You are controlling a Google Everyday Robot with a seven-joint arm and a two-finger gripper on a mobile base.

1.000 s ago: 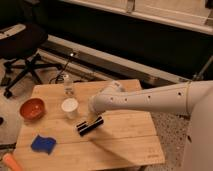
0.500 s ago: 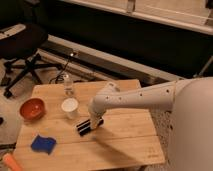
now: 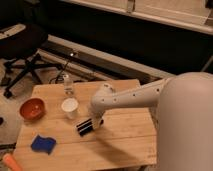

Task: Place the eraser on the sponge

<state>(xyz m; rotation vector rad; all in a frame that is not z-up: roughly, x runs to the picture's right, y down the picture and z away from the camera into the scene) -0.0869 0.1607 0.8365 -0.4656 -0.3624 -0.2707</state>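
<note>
The eraser (image 3: pixel 84 126), a small black bar with pale stripes, sits below the tip of my gripper (image 3: pixel 93 123) on the middle of the wooden table (image 3: pixel 125 145). The gripper is open above the eraser, which lies on the tabletop. My pale arm reaches in from the right. The blue sponge (image 3: pixel 43 144) lies flat near the table's front left, well to the left of the eraser and a little nearer the front edge. Nothing lies on the sponge.
A white cup (image 3: pixel 70 107) stands just up-left of the eraser. An orange-red bowl (image 3: pixel 32 108) sits at the left edge, a clear bottle (image 3: pixel 68 85) at the back. An orange object (image 3: pixel 12 162) lies at the front left corner. An office chair (image 3: pixel 22 45) stands behind.
The gripper has come down, and the eraser has stayed in place. The arm's upper part now fills more of the right side of the view.
</note>
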